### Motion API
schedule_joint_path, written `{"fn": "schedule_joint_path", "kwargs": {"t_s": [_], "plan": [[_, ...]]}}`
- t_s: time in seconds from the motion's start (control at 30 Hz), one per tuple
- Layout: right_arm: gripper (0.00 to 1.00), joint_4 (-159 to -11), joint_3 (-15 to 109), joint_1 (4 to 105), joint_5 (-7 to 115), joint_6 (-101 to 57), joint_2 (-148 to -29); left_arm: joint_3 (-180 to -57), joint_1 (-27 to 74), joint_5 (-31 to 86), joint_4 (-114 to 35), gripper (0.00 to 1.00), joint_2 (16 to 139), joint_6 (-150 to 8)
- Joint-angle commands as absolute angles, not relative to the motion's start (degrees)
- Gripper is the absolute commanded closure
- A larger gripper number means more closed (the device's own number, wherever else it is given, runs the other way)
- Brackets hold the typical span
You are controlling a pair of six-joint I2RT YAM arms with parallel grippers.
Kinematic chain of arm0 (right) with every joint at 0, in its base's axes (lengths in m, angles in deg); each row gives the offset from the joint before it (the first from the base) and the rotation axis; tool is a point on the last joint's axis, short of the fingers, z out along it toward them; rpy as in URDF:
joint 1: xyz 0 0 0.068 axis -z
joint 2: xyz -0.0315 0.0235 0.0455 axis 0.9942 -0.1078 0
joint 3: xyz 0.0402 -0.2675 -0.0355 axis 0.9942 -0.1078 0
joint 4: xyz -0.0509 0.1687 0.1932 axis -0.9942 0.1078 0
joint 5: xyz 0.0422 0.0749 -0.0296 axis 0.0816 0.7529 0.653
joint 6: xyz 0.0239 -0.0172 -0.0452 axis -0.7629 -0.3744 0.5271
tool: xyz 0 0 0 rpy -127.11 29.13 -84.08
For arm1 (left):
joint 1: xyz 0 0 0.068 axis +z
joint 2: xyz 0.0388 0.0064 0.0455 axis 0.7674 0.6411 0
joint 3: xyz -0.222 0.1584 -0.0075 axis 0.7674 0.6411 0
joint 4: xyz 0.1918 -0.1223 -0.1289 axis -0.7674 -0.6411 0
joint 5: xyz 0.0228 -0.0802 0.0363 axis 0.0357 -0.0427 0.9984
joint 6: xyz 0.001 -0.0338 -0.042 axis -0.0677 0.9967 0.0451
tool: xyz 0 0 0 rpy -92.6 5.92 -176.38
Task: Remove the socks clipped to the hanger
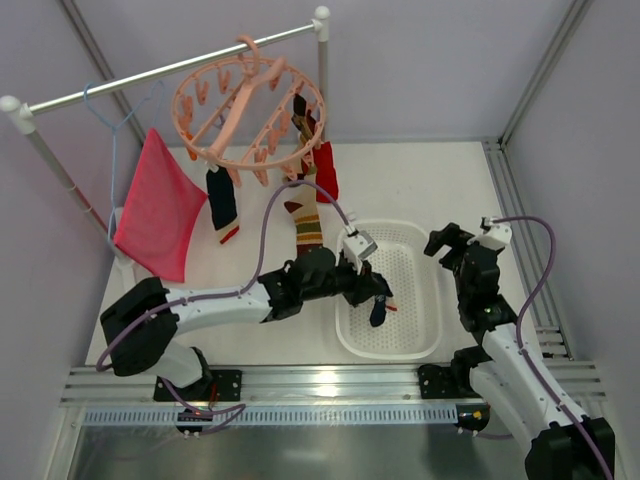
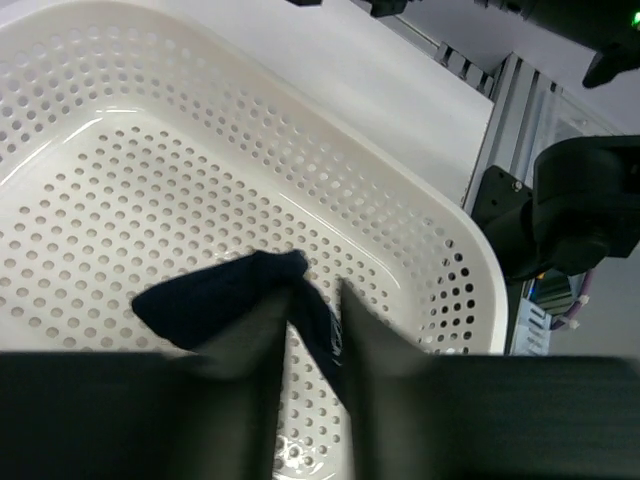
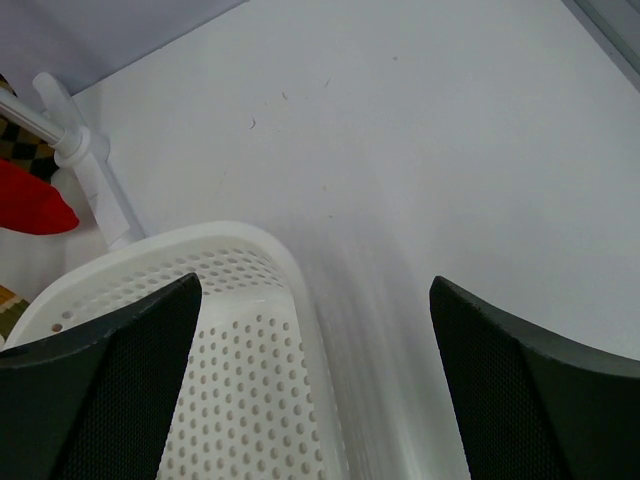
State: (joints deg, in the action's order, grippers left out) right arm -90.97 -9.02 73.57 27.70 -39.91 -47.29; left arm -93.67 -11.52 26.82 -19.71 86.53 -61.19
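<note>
The salmon-pink ring hanger [image 1: 250, 110] hangs from the rail at the back. Clipped to it are a navy sock with a red toe [image 1: 222, 205], a brown-tan striped sock [image 1: 305, 225], a red sock [image 1: 326, 170] and a diamond-patterned sock [image 1: 303, 125]. My left gripper [image 1: 378, 300] is over the white basket [image 1: 425, 290], opening to let another navy sock [image 2: 230, 295] drop into the basket. My right gripper [image 1: 450, 240] is open and empty over the basket's far right corner [image 3: 200, 240]. The red sock [image 3: 30, 200] shows at the left edge of the right wrist view.
A large pink-red cloth [image 1: 158, 210] hangs on a thin light-blue wire hanger [image 1: 115, 120] at the left of the rail. The rail's white post [image 3: 85, 165] stands behind the basket. Frame walls close in both sides.
</note>
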Motion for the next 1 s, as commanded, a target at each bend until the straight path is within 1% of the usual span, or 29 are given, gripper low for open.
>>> {"fn": "schedule_joint_path", "kwargs": {"t_s": [0.0, 0.03, 0.07, 0.27, 0.4, 0.43, 0.47, 0.5, 0.57, 0.63, 0.73, 0.87, 0.93, 0.97], "plan": [[0.05, -92.14, -9.52, 74.06, 28.93, -40.49, -46.39, -97.01, -11.93, 30.93, -18.36, 0.57, 86.27, -62.52], [0.05, -92.14, -9.52, 74.06, 28.94, -40.58, -46.39, -96.75, -11.93, 31.37, -18.36, 0.39, 86.27, -62.43], [0.05, -92.05, -9.61, 74.14, 29.11, -40.58, -46.39, -96.74, -11.93, 32.25, -18.45, 0.01, 86.18, -62.43], [0.05, -92.57, -10.13, 74.15, 30.08, -40.76, -46.66, -96.22, -12.28, 33.66, -19.24, 0.0, 85.66, -63.48], [0.05, -92.84, -10.4, 74.06, 30.34, -40.41, -46.83, -95.34, -12.81, 30.59, -21.94, 0.0, 83.55, -69.35], [0.05, -92.84, -10.4, 74.14, 30.52, -40.06, -47.18, -95.08, -12.81, 31.37, -23.18, 0.0, 81.98, -70.24], [0.05, -92.84, -10.4, 74.15, 30.52, -39.88, -47.01, -94.2, -12.81, 33.12, -24.85, 0.0, 81.09, -71.12], [0.05, -92.84, -10.4, 74.23, 30.52, -39.62, -47.18, -93.59, -12.81, 39.31, -27.56, 0.0, 80.13, -72.26], [0.05, -92.84, -10.4, 74.15, 30.43, -39.35, -47.18, -91.74, -12.72, 46.11, -29.6, 0.0, 77.05, -72.97], [0.05, -93.1, -10.4, 74.23, 30.6, -39.35, -47.36, -89.02, -12.11, 55.67, -32.32, 0.0, 75.03, -72.19], [0.05, -94.07, -10.57, 74.15, 32.01, -39.61, -47.8, -84.72, -7.11, 59.93, -33.91, 0.0, 70.81, -67.64], [0.05, -94.95, -10.84, 74.23, 33.59, -39.62, -48.06, -76.99, 2.72, 63.53, -31.72, 0.0, 60.73, -63.15], [0.05, -94.86, -10.92, 74.23, 33.33, -39.26, -47.98, -72.87, 5.46, 65.73, -30.76, 0.0, 56.67, -62.69], [0.05, -94.86, -10.93, 74.15, 33.24, -39.09, -47.98, -71.71, 7.82, 69.13, -29.88, 0.0, 55.0, -62.69]]}}
